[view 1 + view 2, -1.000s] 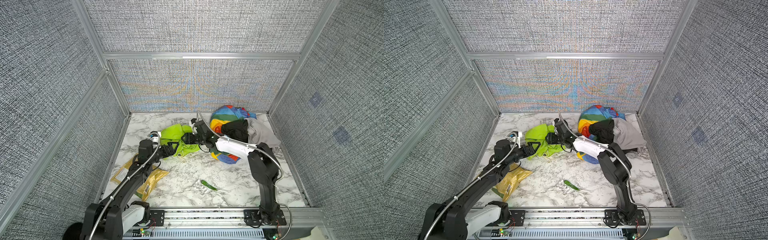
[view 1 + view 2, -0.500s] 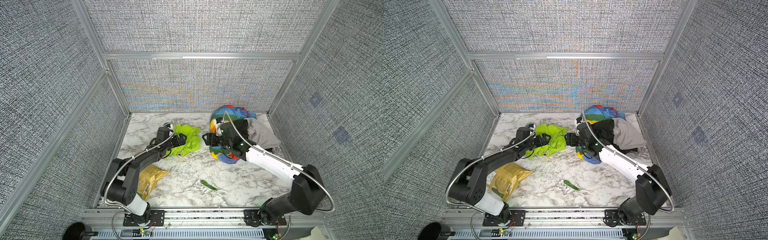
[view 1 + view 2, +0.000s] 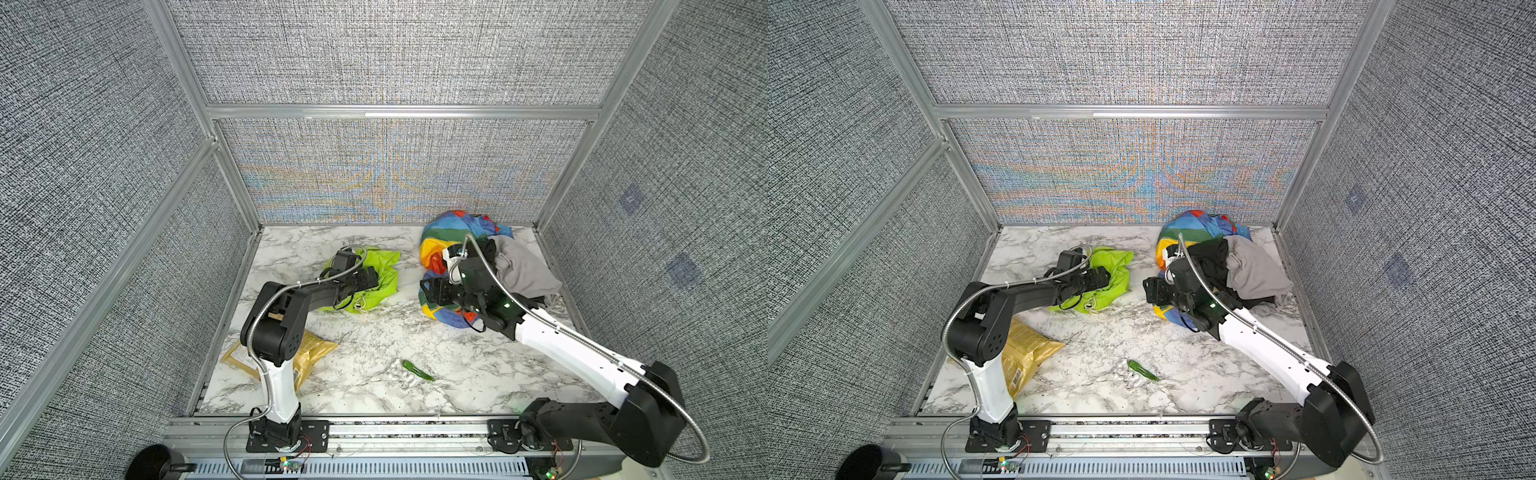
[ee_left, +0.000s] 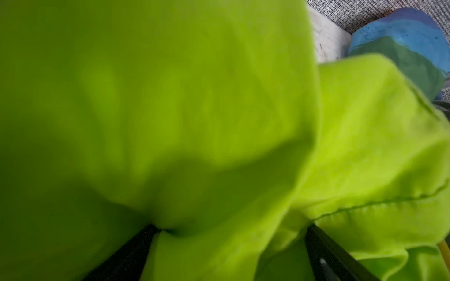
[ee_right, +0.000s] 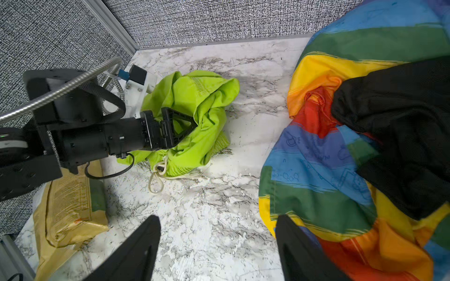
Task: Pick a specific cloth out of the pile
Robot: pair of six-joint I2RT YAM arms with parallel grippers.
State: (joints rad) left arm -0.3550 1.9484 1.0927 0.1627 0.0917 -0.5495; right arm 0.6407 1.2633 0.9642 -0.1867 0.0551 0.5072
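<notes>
Both top views show the pile [image 3: 440,237] at the table's [image 3: 374,332] one o'clock corner and the cloth [image 3: 386,268] alone at its ten o'clock, long axis running seven to one. The right wrist view adds the drawstring [image 5: 155,180] at the seven end, the left gripper [image 5: 181,126] spread wide in the folds, and the right gripper [image 5: 218,216] apart and empty.

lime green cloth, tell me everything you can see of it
The lime-green cloth is a thin, matte woven garment, crumpled into a loose heap on the marble table. It has stitched hems, a ribbed edge and an off-white drawstring looping out onto the marble. It lies apart from the pile, with bare table between them. The left gripper is pushed into its folds with jaws spread, and fabric bulges between them.
</notes>
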